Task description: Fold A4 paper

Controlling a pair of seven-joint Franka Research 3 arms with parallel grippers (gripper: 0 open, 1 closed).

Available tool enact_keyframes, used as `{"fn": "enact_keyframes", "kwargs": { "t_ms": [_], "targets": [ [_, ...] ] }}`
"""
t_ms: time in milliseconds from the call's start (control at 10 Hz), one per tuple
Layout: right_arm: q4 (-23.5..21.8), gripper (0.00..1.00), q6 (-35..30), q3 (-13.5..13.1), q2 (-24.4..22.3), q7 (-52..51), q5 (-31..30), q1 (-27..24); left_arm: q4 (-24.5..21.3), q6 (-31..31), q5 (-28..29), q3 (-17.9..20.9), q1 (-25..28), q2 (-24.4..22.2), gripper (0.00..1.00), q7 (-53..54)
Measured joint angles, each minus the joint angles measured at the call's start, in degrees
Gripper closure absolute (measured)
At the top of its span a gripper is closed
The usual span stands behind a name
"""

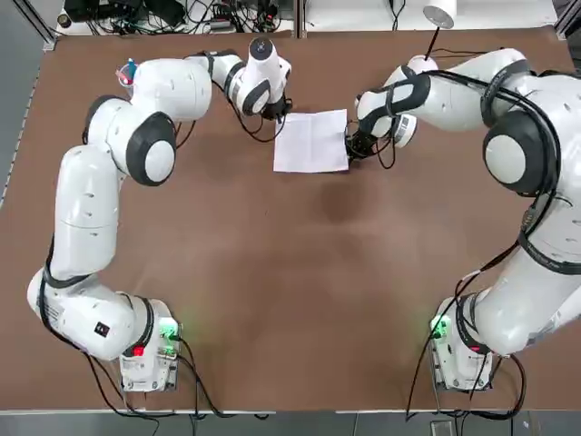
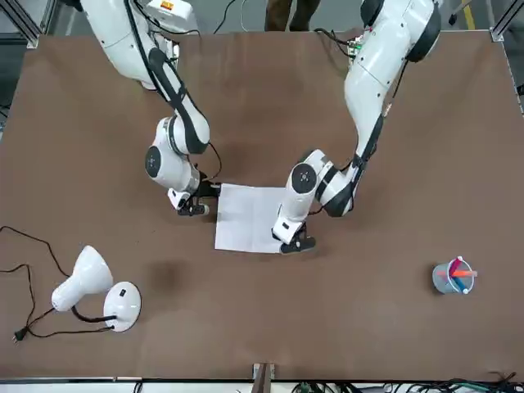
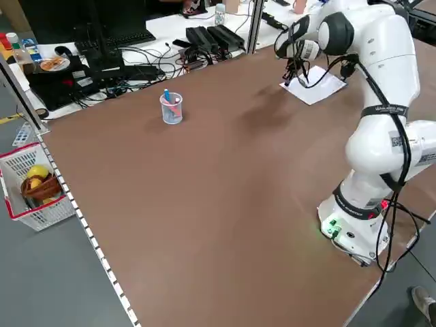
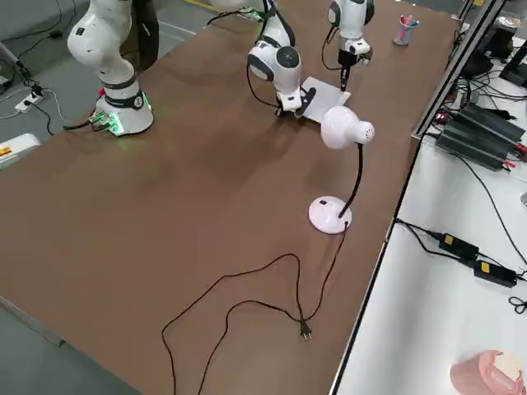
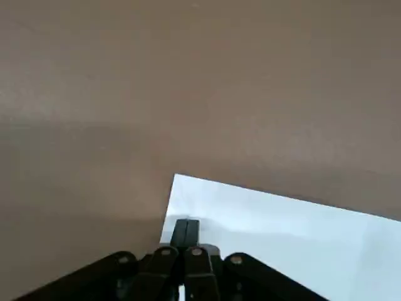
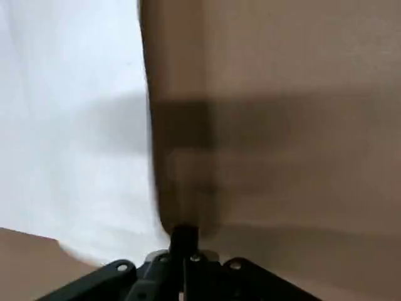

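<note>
White, thin rectangular paper sheet [image 1: 311,142]: lies on brown tabletop [image 1: 263,272], between both grippers. Black left gripper [image 5: 186,223]: clenched, over the sheet's left corner; contact cannot be told. Black right gripper [image 6: 185,231]: clenched on the sheet's right edge. Square black label [image 1: 102,329], left arm: lettering too small to read.

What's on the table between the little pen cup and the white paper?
In the front view, the left claw is at the paper, on the side facing the pen cup. After that, it's just bare brown tabletop.
</note>
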Motion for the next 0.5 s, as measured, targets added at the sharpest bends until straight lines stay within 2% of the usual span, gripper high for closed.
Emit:
{"fn": "enact_keyframes", "kwargs": {
  "t_ms": [200, 500],
  "targets": [
    [0.9, 0.99, -0.1, 0.1, 0.1, 0.0, 0.6, 0.0, 0.2, 0.4, 0.0, 1.7, -1.6, 0.1, 0.99, 0.0],
    [1.7, 0.99, -0.1, 0.1, 0.1, 0.0, 0.7, 0.0, 0.2, 0.4, 0.0, 2.2, -2.1, 0.1, 0.99, 0.0]
  ]
}}
